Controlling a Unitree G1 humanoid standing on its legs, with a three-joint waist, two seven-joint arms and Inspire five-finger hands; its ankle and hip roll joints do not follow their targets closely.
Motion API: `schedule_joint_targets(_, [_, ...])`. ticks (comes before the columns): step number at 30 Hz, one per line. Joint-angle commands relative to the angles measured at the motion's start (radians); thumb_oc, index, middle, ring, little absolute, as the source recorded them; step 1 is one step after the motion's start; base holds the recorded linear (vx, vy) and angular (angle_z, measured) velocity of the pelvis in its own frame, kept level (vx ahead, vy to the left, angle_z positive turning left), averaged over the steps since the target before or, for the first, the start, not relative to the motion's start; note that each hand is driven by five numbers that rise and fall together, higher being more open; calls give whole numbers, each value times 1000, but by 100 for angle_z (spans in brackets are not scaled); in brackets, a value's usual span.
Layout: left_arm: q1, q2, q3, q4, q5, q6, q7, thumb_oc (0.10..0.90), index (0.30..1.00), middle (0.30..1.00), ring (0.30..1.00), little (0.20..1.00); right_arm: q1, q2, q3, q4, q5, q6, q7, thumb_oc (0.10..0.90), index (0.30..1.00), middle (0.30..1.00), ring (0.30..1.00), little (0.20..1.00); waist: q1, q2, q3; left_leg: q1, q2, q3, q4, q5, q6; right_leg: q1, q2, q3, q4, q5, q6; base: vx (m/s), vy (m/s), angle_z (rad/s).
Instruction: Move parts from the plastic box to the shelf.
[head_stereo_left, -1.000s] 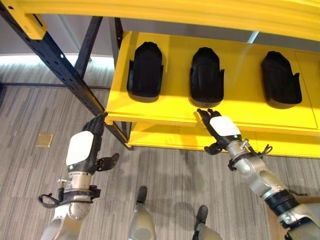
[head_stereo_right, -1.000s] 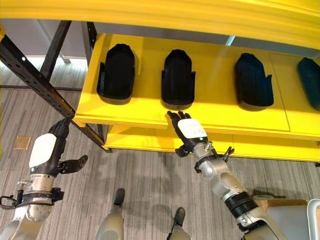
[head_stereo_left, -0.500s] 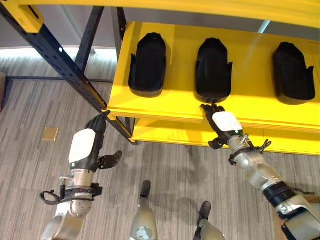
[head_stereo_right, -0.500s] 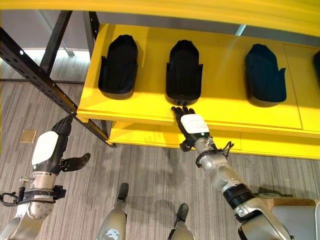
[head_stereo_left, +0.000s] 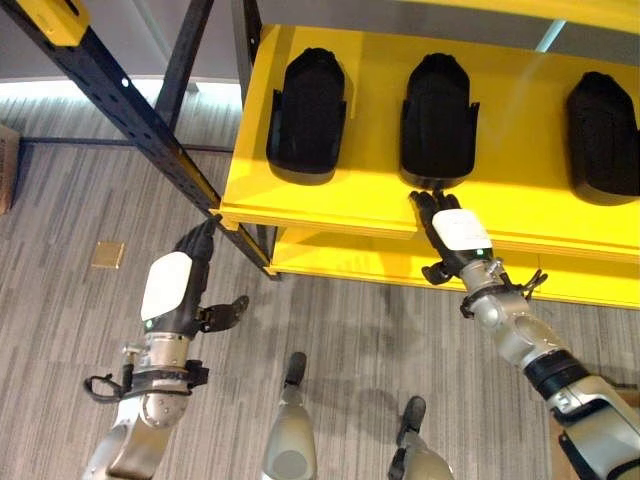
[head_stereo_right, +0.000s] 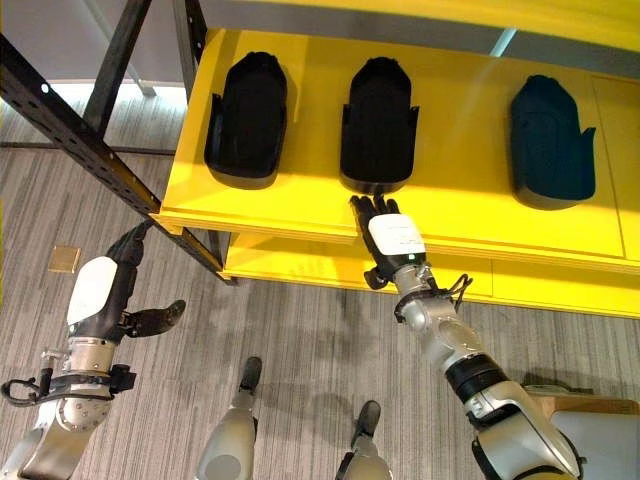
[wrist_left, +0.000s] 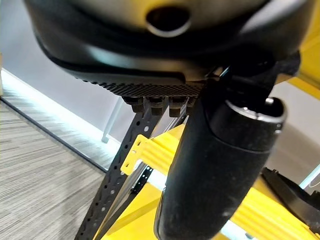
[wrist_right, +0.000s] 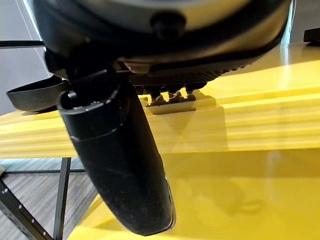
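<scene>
I hold the left hand (head_stereo_left: 172, 285) by the dark rack post (head_stereo_left: 120, 95), fingers straight, thumb out, empty. I count three black parts (head_stereo_right: 248, 120) on the yellow shelf (head_stereo_right: 300, 205). The right hand (head_stereo_right: 388, 235) lies flat at the shelf's front edge, fingers straight, touching the middle part (head_stereo_right: 378, 125).

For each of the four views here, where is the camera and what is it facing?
Left eye view: on the head, looking down at the yellow shelf with black parts; both arms show.
Right eye view: beside it, same scene.
Left wrist view: on the left arm, along the left hand toward the shelf's corner.
Right wrist view: along the right hand, at the shelf edge.
Shared: the shelf.
</scene>
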Motion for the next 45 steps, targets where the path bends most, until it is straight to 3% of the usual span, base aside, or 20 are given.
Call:
schedule_joint_targets(1, [-45, 56, 40, -83, -27, -53, 66, 900, 1000, 1000, 1000, 1000, -121, 3, 26, 58, 48, 15, 3, 900, 1000, 1000, 1000, 1000, 20, -52, -7, -21, -26, 14, 48, -60, 69, 7, -69, 25, 79, -41, -1, 9, 2, 6])
schedule_joint_targets(14, [-53, 54, 40, -89, -36, -52, 75, 900, 1000, 1000, 1000, 1000, -158, 6, 28, 117, 71, 26, -11, 900, 1000, 1000, 1000, 1000, 30, -45, 8, -54, -38, 2, 77, -72, 74, -7, -78, 23, 85, -40, 0, 1, 1, 1])
schedule_joint_targets(22, [-59, 46, 46, -84, -35, -45, 84, 900, 1000, 1000, 1000, 1000, -118, 16, 12, 56, 71, 21, -7, 900, 1000, 1000, 1000, 1000, 25, -44, 13, -67, -45, -1, 89, -78, 78, -15, -82, 26, 90, -40, 0, 0, 2, 0])
schedule_joint_targets(29, [-47, 27, 74, -88, -4, -28, 98, 900, 1000, 1000, 1000, 1000, 140, 60, -118, -234, 138, -34, -1, 900, 1000, 1000, 1000, 1000, -24, -59, 5, -53, -35, 11, 87, -83, 79, -16, -78, 39, 90, -45, -2, 0, 0, 0])
schedule_joint_targets(37, [-11, 43, 63, -119, 33, -39, 88, 900, 1000, 1000, 1000, 1000, 353, 42, -207, -457, 228, -106, 41, 900, 1000, 1000, 1000, 1000, -74, -83, -16, -21, -11, 29, 79, -84, 70, -8, -66, 57, 85, -50, -2, -5, 1, -5])
schedule_joint_targets(40, [-2, 62, 24, -108, 65, -49, 81, 900, 1000, 1000, 1000, 1000, 467, 31, -279, -594, 341, -164, 46, 900, 1000, 1000, 1000, 1000, -119, -96, -44, 15, 7, 51, 57, -79, 61, -6, -55, 78, 78, -50, 0, -14, 6, -21])
schedule_joint_targets(44, [-10, 68, 0, -84, 80, -53, 82, 900, 1000, 1000, 1000, 1000, 494, 36, -302, -637, 410, -188, 49, 900, 1000, 1000, 1000, 1000, -130, -97, -53, 32, 13, 62, 43, -74, 57, -6, -50, 88, 77, -51, 0, -13, 1, -20])
schedule_joint_targets(45, [-28, 77, -30, -47, 116, -58, 87, 900, 1000, 1000, 1000, 1000, 515, 46, -312, -686, 480, -220, 52, 900, 1000, 1000, 1000, 1000, -149, -98, -63, 48, 22, 76, 31, -68, 51, -8, -43, 101, 75, -51, 0, -23, 5, -24])
